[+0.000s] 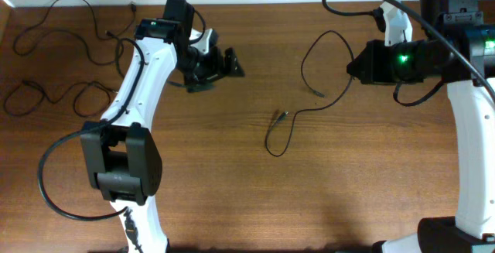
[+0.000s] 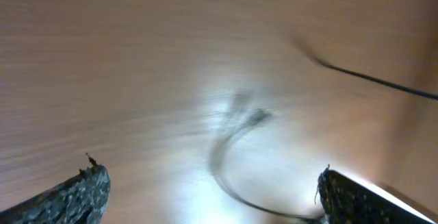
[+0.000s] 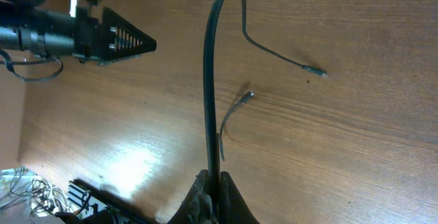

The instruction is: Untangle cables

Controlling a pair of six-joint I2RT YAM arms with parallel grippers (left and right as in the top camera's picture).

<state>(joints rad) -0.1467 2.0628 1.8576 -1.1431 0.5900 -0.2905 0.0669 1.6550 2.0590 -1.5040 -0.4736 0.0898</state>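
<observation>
**Overhead.** The right gripper (image 1: 354, 69) is clamped on one cable (image 1: 308, 59) partway along its length. Both tails fall away from the grip. One arcs round to a plug (image 1: 319, 94) just left of the right gripper. The other runs farther left and curls back on itself. Holding it mid-length probably lets the tails hang apart so any crossing shows.

The left gripper (image 1: 213, 66), well left of the right gripper, is wide open and empty. The other cables (image 1: 54, 21) lie loosely spread beyond it, farthest from the right gripper, near the table (image 1: 232, 206) edge. Apart from the tails, the wood between the two grippers is bare, which gives ample room for an approach.

**Left wrist.** The picture is smeared. The fingers (image 2: 75, 196) stand wide apart with nothing between them. Below lies a blurred curl of cable (image 2: 226, 148), likely the far tail. A second strand (image 2: 369, 79) crosses on the side towards the right gripper.

**Right wrist.** The fingers (image 3: 215, 200) are pinched tight on the cable (image 3: 209, 80), which rises straight out of the grip. Both plugs (image 3: 315, 70) rest on the wood beyond, apart from each other and not crossing. The left gripper (image 3: 116, 40) sits farther off with clear wood before it.
</observation>
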